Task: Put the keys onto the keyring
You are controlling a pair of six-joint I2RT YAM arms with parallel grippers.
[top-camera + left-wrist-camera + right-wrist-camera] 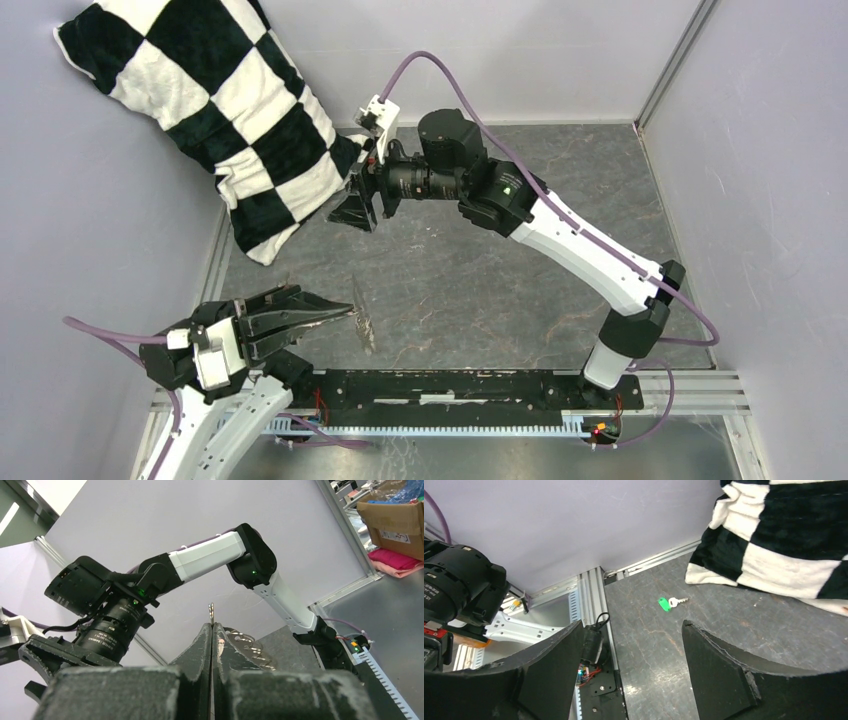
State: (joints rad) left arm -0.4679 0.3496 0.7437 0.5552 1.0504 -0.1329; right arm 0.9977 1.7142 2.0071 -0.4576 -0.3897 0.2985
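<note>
My left gripper (350, 310) is shut on the keyring (363, 322), a thin silvery loop held edge-on high above the table. In the left wrist view the jaws (212, 626) are pressed together, with the loop's rim sticking up between them. Its row of small metal pieces (247, 647) shows to the right of the fingers. The key (665, 603), with a bright green tag and a small silvery blade, lies on the dark table near the pillow's corner. My right gripper (633, 627) is open and empty, above the table, short of the key. I cannot see the key in the top view, where the right gripper (358, 205) hangs by the pillow.
A black-and-white checked pillow (230, 110) leans in the back left corner and also shows in the right wrist view (784, 535). Grey walls enclose the dark table (480, 290). An aluminium rail (591, 595) runs along the left wall.
</note>
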